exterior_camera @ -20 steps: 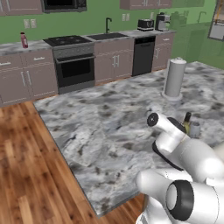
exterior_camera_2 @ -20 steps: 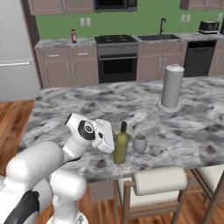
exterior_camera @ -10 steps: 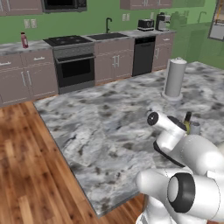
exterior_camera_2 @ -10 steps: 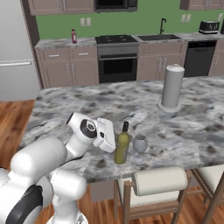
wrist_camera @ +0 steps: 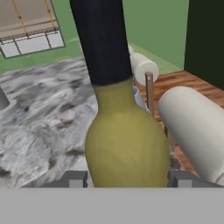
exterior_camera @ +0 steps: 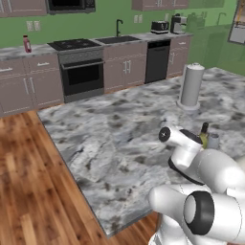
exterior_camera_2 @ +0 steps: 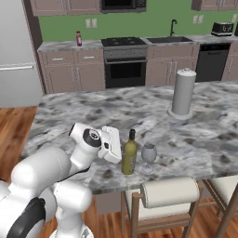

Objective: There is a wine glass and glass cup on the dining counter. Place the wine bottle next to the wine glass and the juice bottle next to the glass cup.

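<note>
My fingers [wrist_camera: 131,180] sit closed around the wine bottle [exterior_camera_2: 129,155], holding it upright on the worktop [exterior_camera_2: 93,111] just beside the wine glass [exterior_camera_2: 148,156], its partner there.

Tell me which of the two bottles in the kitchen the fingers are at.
The slim olive-yellow glass bottle with the black neck, upright beside the wine glass on the marbled island. The small dark red bottle stands far off on the wall counter.

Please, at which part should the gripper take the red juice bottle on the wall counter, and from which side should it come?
Probably the body of the juice bottle, below its cap, coming level from the front: it stands upright on the wall counter left of the stove, with the wall behind. Finer detail is too small to tell.
</note>
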